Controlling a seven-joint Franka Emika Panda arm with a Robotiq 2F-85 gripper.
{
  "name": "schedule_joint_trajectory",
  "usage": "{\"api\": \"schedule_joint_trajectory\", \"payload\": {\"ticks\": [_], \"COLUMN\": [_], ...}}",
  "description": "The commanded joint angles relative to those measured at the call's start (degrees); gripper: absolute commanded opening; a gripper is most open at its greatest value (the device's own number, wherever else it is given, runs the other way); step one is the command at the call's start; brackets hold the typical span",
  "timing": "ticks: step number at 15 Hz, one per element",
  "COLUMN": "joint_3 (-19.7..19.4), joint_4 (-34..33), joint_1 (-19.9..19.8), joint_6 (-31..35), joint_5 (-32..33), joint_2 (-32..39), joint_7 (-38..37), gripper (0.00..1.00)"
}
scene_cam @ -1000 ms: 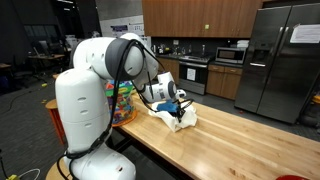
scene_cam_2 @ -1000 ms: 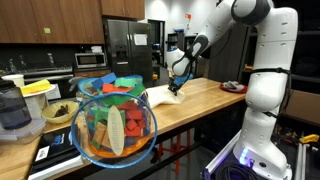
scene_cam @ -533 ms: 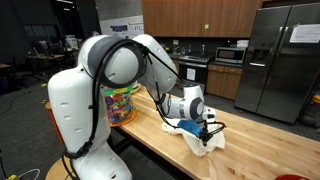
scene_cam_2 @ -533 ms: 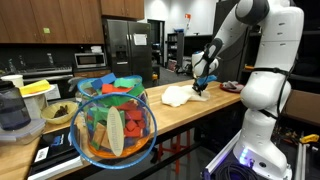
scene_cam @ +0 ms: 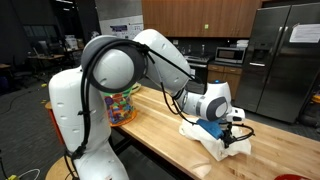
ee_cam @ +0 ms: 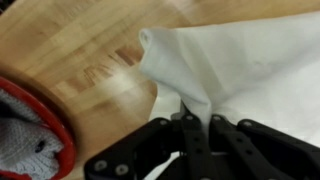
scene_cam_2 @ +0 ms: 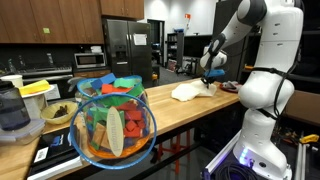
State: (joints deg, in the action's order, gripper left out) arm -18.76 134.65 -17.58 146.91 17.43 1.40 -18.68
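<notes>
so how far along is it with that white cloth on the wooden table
Done: the end effector is shut on a raised fold of the white cloth, as the wrist view shows plainly. In hand: the pinched cloth lies bunched on the wooden table, close to its far end in an exterior view. Left: the cloth is not yet let go, and it is crumpled rather than flat.

A long butcher-block counter (scene_cam: 150, 125) runs through the room. At its near end in an exterior view stands a clear bowl of bright plastic toys (scene_cam_2: 113, 122), with a blender (scene_cam_2: 12, 108) and a yellow bowl (scene_cam_2: 37, 88) to its left. Against the far wall are wooden cabinets (scene_cam: 200, 18), a microwave (scene_cam: 231, 55), a stove (scene_cam: 192, 75) and, to the right, a steel refrigerator (scene_cam: 280, 60). In the wrist view a red-rimmed dish (ee_cam: 42, 110) holding something grey sits on the wood.
</notes>
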Motion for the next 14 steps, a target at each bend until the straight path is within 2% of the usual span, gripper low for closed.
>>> {"api": "schedule_joint_trajectory", "payload": {"ticks": [1, 5, 8, 11, 14], "joint_3": [2.66, 5.99, 8.29, 10.7, 13.06], "joint_4": [-9.71, -21.54, -27.52, -29.21, -28.15], "joint_1": [2.39, 5.95, 9.25, 13.36, 17.53], "joint_6": [-5.04, -10.61, -13.19, -13.91, -13.53], "joint_5": [-4.24, -5.74, -4.34, -2.2, -0.28], "joint_2": [1.98, 5.85, 8.35, 9.26, 9.2], "joint_7": [-0.06, -1.35, -2.47, -3.63, -4.87], "gripper": [0.01, 0.01, 0.01, 0.01, 0.01]}}
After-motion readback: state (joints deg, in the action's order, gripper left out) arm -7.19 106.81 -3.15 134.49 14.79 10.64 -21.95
